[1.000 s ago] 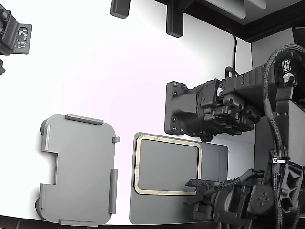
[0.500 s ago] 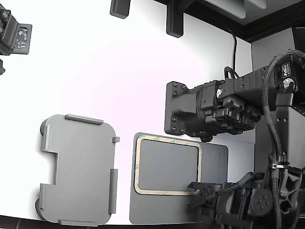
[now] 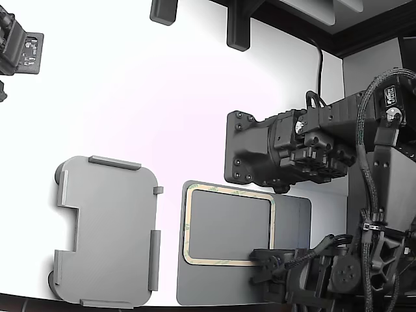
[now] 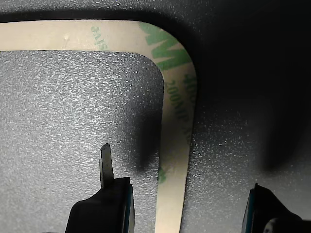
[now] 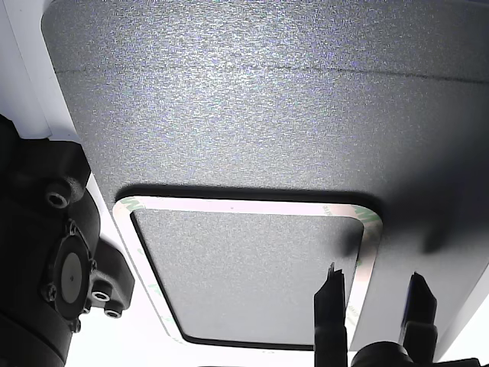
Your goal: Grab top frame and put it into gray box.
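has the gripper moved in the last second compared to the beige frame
Yes. In the exterior view the gripper first drew back toward the view's right, then shifted left again, ending over the top frame's lower right corner; the frame itself stayed put.

Thin cream-beige rectangular frame (image 3: 228, 225) lies flat on larger dark gray flat slab (image 3: 291, 218). Light gray shallow plastic tray (image 3: 107, 231) sits beside slab, toward exterior view's left, apart. Both on white table (image 3: 162, 97).

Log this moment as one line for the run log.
phase: pre-grasp | gripper: open, fingers either side of frame rim | frame: flat on dark slab | gray tray: no frame inside
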